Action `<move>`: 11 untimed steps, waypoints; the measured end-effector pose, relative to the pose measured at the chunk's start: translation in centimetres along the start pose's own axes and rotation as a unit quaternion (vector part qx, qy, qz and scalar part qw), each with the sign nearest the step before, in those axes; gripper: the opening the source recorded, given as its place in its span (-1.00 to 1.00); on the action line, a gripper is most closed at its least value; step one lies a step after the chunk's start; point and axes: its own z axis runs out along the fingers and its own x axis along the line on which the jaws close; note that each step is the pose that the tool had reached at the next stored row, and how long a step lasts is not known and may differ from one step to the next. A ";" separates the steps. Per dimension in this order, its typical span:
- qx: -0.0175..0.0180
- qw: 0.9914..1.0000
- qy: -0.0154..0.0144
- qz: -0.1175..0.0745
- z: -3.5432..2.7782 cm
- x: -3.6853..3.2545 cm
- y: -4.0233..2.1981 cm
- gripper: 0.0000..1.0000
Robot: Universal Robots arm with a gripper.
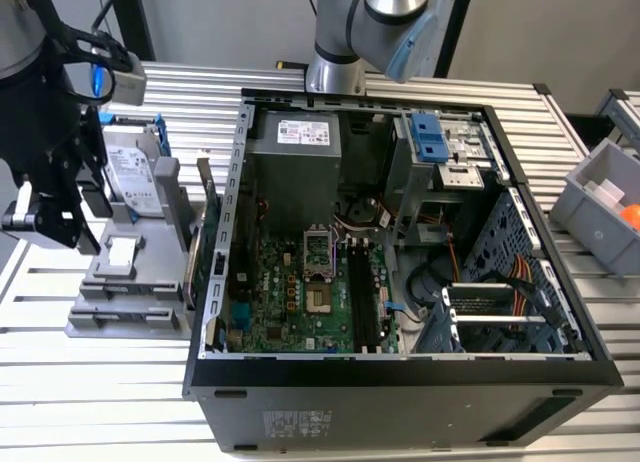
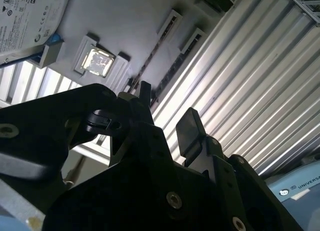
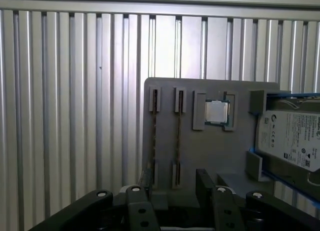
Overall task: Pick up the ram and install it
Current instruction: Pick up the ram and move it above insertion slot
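The pincer [image 3: 175, 191] is open, its two black fingers [image 3: 205, 183] spread with a clear gap between them and nothing held. In the second wrist view the pincer [image 2: 167, 111] shows the same bare gap. It hangs above a gray holder [image 3: 210, 156] and does not touch it.

The ram [image 3: 178, 133] stands on edge in one of the holder's slots, seen from above as a thin dark line. In the first wrist view that line runs toward the gap between the fingers. A second stick [image 3: 154, 131] stands in the slot just beside it.

Next to the ram a square silver chip [image 3: 217, 112] lies in a recess of the holder. Beyond the chip sits a hard drive [image 3: 292, 141] with a white label, held in blue and gray brackets.

The holder rests on a ribbed metal counter [image 3: 60, 116]. In the exterior view the holder is at the exterior view's left, just beside an open computer case [image 1: 230, 282]. Inside the case lies a green motherboard [image 1: 290, 302] with long black slots [image 1: 365, 297], which are bare. A gray bin [image 1: 595, 197] stands on the counter at the exterior view's right, well apart from the holder.
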 end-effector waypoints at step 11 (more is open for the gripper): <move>0.000 1.000 0.000 0.000 0.66 0.03 -0.01 1.00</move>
